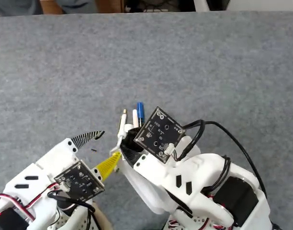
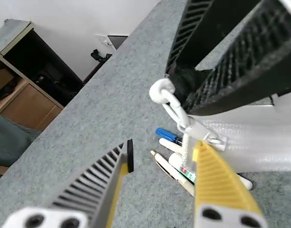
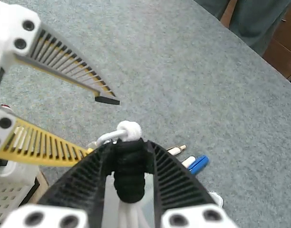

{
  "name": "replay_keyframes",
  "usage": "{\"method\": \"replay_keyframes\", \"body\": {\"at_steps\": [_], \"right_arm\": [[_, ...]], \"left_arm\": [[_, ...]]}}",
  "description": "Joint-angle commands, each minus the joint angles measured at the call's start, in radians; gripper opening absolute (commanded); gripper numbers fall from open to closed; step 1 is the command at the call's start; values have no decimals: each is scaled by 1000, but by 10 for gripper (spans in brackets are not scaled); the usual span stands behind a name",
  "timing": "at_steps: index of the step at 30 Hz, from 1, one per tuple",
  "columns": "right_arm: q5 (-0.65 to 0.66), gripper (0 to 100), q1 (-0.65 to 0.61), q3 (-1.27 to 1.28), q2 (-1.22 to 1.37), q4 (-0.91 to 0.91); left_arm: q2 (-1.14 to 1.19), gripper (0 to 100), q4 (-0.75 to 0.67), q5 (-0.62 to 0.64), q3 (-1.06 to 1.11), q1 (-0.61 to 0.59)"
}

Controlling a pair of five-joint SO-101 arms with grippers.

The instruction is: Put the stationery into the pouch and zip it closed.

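The right gripper (image 3: 129, 147) pinches the zipper pull (image 3: 128, 130). The left gripper (image 3: 99, 126) gapes just beside it; pens (image 3: 190, 162) protrude beyond.

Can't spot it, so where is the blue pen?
High view: the blue pen lies on the table near the middle, beside a white pen, just beyond the right hand.

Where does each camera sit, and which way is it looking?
High view: sits above the table, looking down; both arms show, the left end effector and right end effector close together by the pens.
Left wrist view: rides the left arm, looking between its own open fingers at the pouch.
Right wrist view: rides the right arm, looking over its own black fingers, shut on the zipper pull.
Shared: both wrist views show the pens and the zipper pull.
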Motion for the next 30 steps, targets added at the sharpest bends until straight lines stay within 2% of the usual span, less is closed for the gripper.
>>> {"method": "replay_keyframes", "body": {"at_steps": [1, 3, 6, 10, 15, 21, 27, 30], "right_arm": [[-2, 12, -2, -47, -7, -2], [-2, 12, -2, -47, -7, -2], [-2, 12, -2, -47, -7, -2], [-2, 12, 0, -47, -7, -2], [-2, 12, 6, -47, -10, -2], [2, 12, 75, -50, -18, 23], [5, 12, 78, -51, -102, 87], [5, 12, 78, -48, -151, 106]], "left_arm": [[17, 121, 14, -9, 30, 48], [12, 18, 11, -8, 56, 82], [12, 82, 11, -8, 71, 134], [12, 23, 9, 26, 71, 165], [12, 28, 9, 48, 62, 156], [12, 28, 15, 48, 19, 148], [14, 28, -37, 46, -27, -44], [12, 28, -61, 46, -27, -99]]}}
